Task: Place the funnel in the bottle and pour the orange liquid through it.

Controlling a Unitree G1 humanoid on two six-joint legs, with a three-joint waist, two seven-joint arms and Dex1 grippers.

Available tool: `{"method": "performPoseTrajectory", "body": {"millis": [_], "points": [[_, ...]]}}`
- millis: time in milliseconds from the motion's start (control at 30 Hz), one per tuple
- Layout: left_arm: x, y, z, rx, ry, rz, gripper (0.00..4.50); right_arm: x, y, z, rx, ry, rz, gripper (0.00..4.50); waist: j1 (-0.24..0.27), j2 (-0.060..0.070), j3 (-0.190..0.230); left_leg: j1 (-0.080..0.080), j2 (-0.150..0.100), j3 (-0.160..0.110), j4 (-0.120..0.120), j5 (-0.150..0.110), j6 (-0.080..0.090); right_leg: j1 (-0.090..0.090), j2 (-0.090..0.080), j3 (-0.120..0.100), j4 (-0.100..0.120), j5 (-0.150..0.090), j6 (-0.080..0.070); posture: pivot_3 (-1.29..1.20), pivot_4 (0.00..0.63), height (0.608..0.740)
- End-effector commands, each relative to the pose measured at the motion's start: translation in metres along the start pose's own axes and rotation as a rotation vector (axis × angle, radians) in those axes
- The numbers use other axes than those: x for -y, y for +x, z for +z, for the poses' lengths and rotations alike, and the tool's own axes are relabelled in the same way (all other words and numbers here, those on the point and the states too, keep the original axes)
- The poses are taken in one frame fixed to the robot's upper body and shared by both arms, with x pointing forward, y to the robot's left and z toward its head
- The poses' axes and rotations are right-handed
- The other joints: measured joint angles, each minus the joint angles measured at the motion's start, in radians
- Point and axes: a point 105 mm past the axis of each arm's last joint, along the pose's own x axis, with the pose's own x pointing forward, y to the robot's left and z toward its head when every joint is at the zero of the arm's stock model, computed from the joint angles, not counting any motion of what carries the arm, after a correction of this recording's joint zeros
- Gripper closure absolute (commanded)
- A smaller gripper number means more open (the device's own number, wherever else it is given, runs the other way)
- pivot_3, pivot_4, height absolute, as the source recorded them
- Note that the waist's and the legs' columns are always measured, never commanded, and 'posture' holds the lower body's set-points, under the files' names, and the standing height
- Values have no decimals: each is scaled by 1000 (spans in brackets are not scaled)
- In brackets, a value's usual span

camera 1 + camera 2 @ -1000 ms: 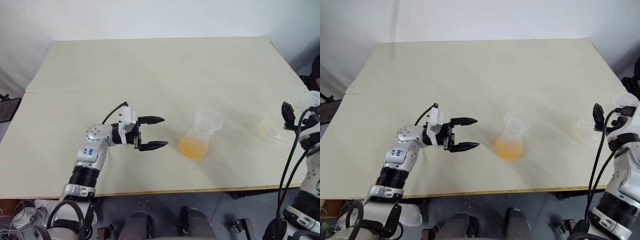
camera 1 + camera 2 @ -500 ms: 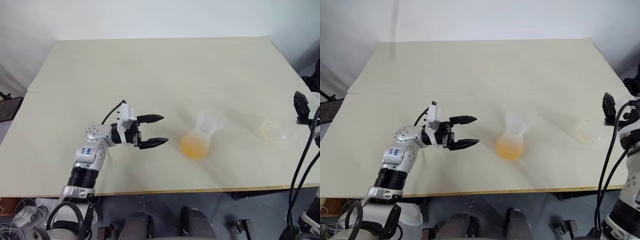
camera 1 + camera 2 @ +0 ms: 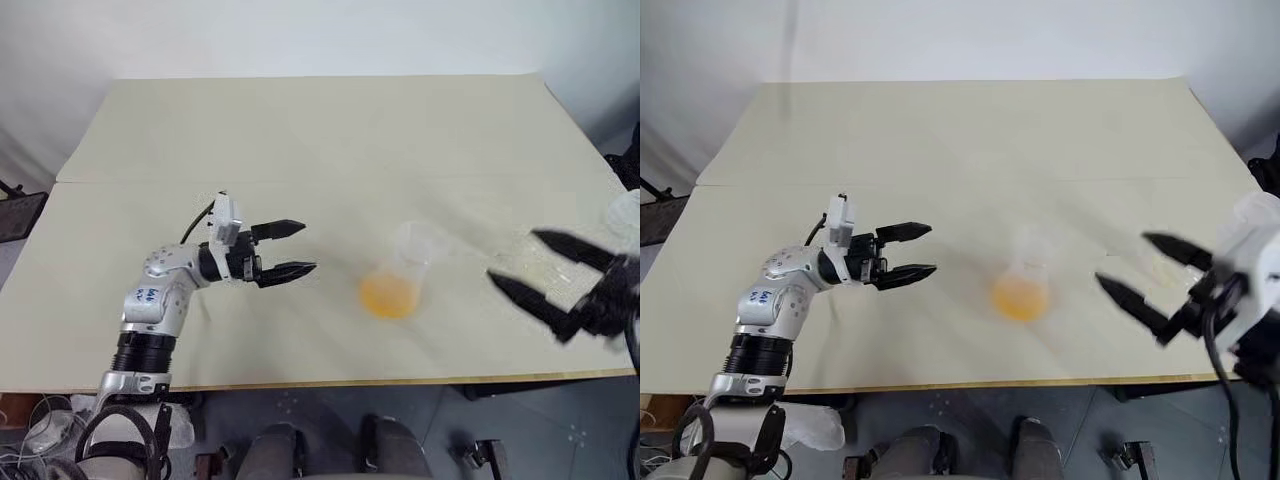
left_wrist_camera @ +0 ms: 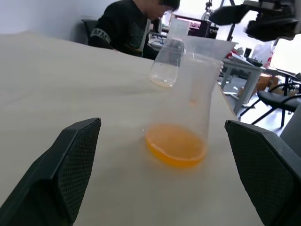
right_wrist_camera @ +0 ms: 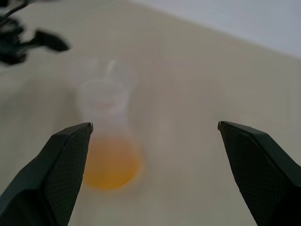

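One bottle (image 3: 400, 275) upright on bench (image 3: 300, 150), long axis vertical, orange liquid (image 3: 388, 296) inside; two tools, left tool (image 3: 292, 249) at 9 o'clock, right tool (image 3: 535, 265) at 3, both released

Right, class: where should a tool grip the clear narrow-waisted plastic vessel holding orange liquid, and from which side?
Probably at its narrow waist, level from the side: the clear plastic vessel stands upright, and its wider base of orange liquid and flared mouth would stop slipping. The open left tool faces it.
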Motion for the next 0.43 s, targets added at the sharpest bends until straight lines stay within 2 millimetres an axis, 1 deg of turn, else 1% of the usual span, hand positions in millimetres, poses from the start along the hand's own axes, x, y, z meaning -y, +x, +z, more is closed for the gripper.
{"method": "performPoseTrajectory", "body": {"millis": [33,100,133,200,267,333,433], "points": [[4,-14,0,-18,37,-23,0,-3,-15,-15,-26,-13,33,39,-1,-2,0,0,0,1,0,0,0,0,0,1,-1,0,0,0,150,740],[5,-23,-5,-35,54,-27,0,-2,-21,-29,-27,17,25,39,-2,-4,-1,0,0,1,0,0,0,1,1,1,-2,0,0,0,150,740],[5,-24,-6,-37,62,-30,0,-1,-23,-33,-26,25,21,39,-2,-4,-1,0,0,1,0,0,0,1,0,1,-2,0,0,0,150,740],[6,-32,-8,-49,74,-30,0,-3,-28,-43,0,54,21,39,-2,-4,-1,1,0,1,0,0,0,1,0,1,-2,0,0,0,150,740],[4,-34,-6,-29,97,-7,0,-3,-32,-51,9,55,14,39,-3,-4,-1,1,1,1,-1,0,0,0,1,1,-2,0,0,0,150,740],[5,-34,-5,-17,107,-4,0,-7,-35,-60,-25,54,46,39,-2,-4,-1,1,1,1,0,0,0,0,1,1,-2,0,0,0,150,740],[8,-35,-4,-18,120,-8,0,-8,-34,-64,-46,35,69,39,-2,-4,-1,1,0,1,0,0,0,1,0,1,-2,0,0,0,150,740]]}}
